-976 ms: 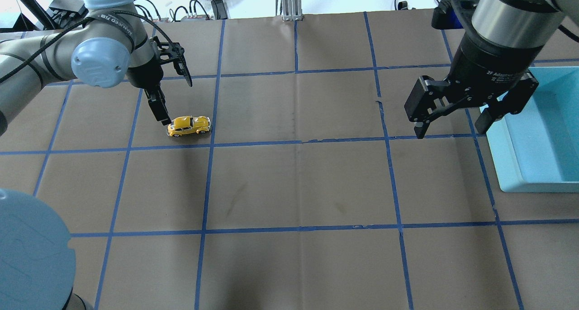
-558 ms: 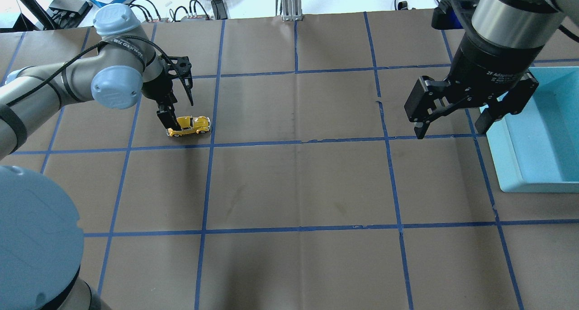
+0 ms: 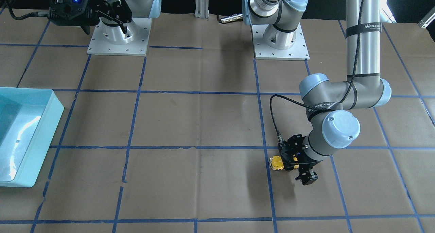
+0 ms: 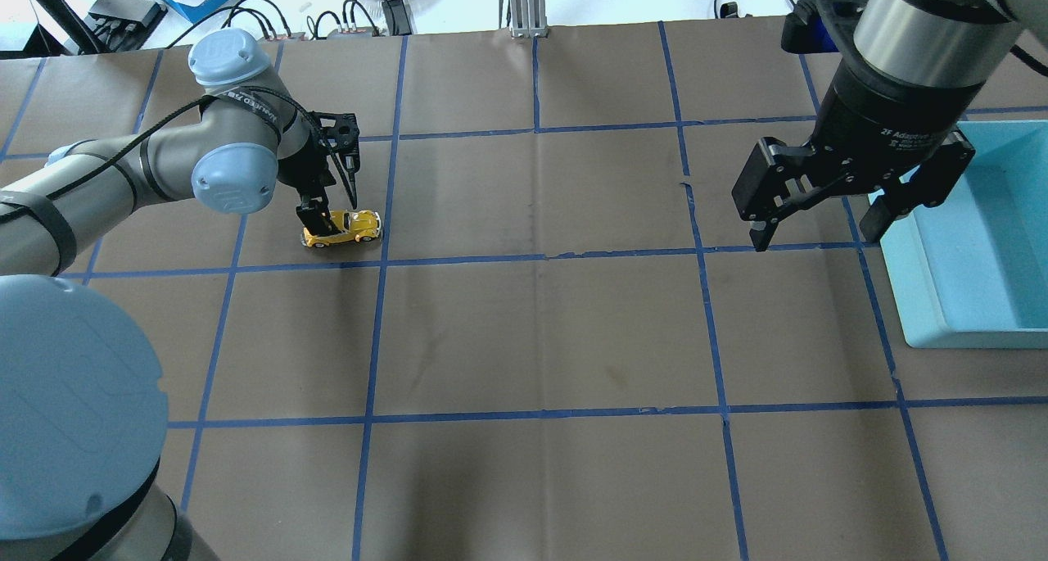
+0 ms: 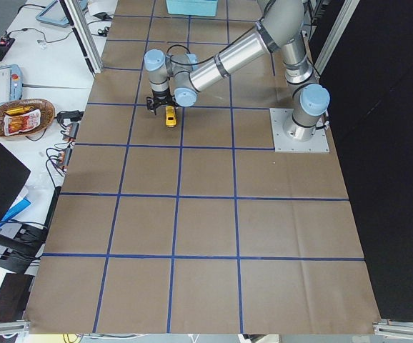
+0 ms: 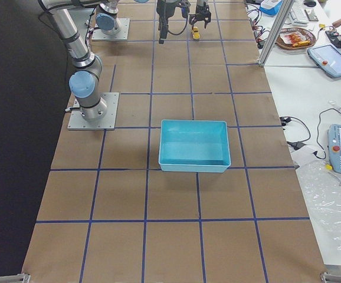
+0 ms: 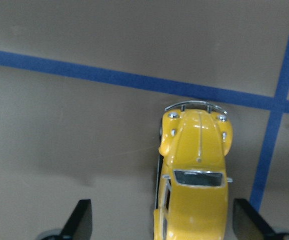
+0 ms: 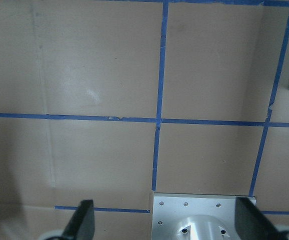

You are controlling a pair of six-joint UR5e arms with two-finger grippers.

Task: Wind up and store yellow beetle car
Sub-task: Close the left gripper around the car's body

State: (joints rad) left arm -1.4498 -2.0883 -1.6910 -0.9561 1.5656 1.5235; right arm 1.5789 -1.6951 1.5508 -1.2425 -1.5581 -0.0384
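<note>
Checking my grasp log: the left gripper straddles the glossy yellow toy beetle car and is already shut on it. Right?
Not quite. The left gripper straddles the glossy yellow toy beetle car, but it is open, not shut on it: the left wrist view shows its fingertips wide apart, one well clear of the car.

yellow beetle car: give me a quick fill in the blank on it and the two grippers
The left gripper is ____, its fingers either side of the yellow beetle car.
The right gripper hangs above the table, holding ____.
In the exterior front-facing view the car shows in the picture's ____ half.
Missing: open; nothing; right.
</note>
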